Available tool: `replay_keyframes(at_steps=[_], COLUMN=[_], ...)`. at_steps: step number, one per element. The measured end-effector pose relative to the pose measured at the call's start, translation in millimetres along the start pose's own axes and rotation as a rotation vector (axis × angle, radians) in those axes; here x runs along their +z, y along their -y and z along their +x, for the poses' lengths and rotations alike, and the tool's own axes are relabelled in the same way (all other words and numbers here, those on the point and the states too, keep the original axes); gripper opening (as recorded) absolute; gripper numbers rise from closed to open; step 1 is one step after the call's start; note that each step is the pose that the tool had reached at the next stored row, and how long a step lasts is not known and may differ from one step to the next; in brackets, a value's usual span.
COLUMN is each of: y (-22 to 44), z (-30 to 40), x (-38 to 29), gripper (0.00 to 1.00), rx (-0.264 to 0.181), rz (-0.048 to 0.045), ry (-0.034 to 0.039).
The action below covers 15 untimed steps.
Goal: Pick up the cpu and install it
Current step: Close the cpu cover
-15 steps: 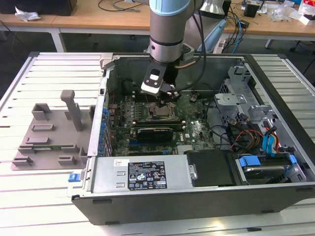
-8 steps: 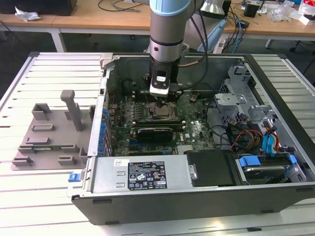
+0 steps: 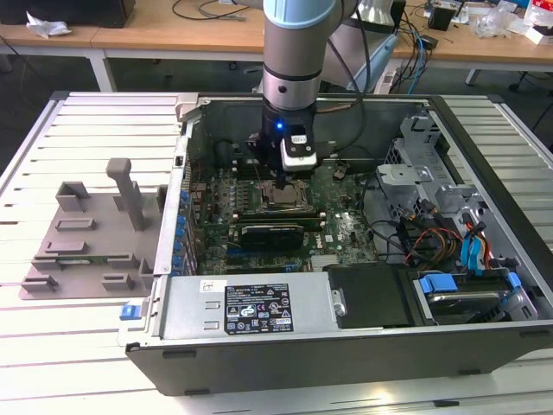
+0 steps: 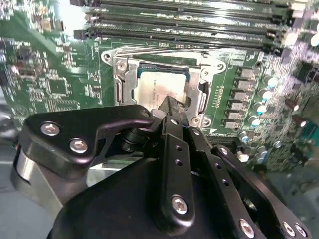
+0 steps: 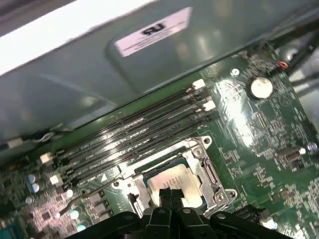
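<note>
One gripper [image 3: 283, 175] hangs just above the centre of the exterior view, over the green motherboard [image 3: 346, 229] inside the open computer case [image 3: 302, 363]. Its jaws are drawn close together with nothing gripped between them, and in both wrist views their tips stand over the near edge of the cpu [image 4: 159, 87] [image 5: 172, 178]. That cpu lies flat in the metal socket frame [image 4: 124, 74], beside the long black memory slots [image 5: 139, 134].
</note>
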<state>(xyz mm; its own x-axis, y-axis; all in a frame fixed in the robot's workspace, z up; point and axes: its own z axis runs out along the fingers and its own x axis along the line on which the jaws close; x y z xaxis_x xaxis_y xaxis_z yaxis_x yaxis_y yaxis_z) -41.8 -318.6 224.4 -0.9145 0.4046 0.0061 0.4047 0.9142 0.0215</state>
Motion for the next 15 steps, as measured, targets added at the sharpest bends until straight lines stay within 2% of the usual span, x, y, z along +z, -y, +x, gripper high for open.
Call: replay_keyframes(at_steps=[2,3,4,6,10,13,15], y=[0.0,0.0,0.0,0.0,0.0,0.0,0.0], z=[0.0,0.0,0.0,0.0,0.0,0.0,0.0], x=[0.1,0.2,0.3,0.4,0.8,1.1,1.1], gripper=[0.11,0.11,0.11,0.11,0.11,0.11,0.11], rx=[-0.049,-0.092,-0.156,-0.198,-0.358,-0.459,-0.47], rz=[0.0002,0.0005,0.0009,0.0011,0.0021,0.0027,0.0031], ry=[-0.001,-0.002,-0.0033,-0.0042,-0.0077,-0.0099,-0.0101])
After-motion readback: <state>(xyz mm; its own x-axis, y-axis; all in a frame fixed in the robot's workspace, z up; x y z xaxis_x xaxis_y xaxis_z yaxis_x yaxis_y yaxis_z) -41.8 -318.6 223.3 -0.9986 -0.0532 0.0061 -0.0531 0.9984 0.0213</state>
